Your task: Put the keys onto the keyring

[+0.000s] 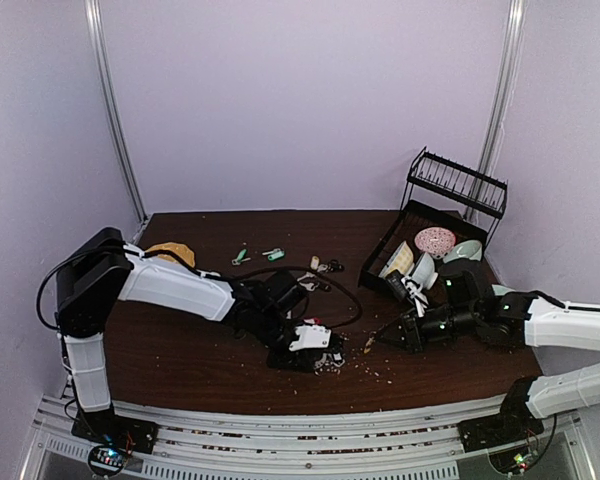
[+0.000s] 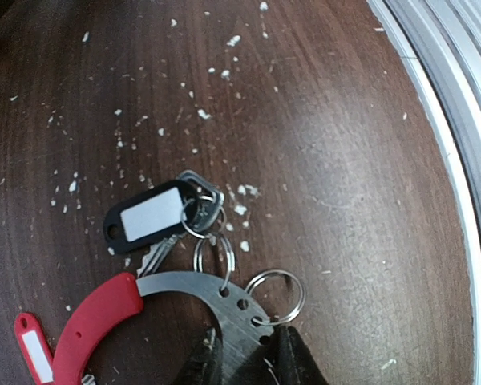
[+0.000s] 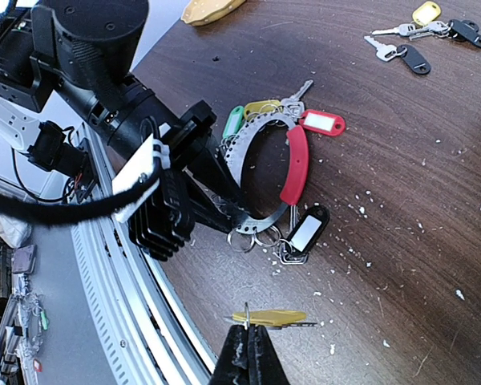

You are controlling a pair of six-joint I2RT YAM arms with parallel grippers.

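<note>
The keyring, a red arc joined to a perforated silver band, rests on the desk, carrying tagged keys in red, green, yellow and black. Another yellow-tagged key is pinched just beside it; loose keys lie well apart.

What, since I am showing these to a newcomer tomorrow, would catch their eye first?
Most striking is the keyring, a red and silver loop hung with tagged keys, near the front edge of the dark table, with the left gripper jaws shut on its silver part. Close by, the right gripper pinches a yellow-tagged key. Around them white crumbs speckle the wood.
</note>
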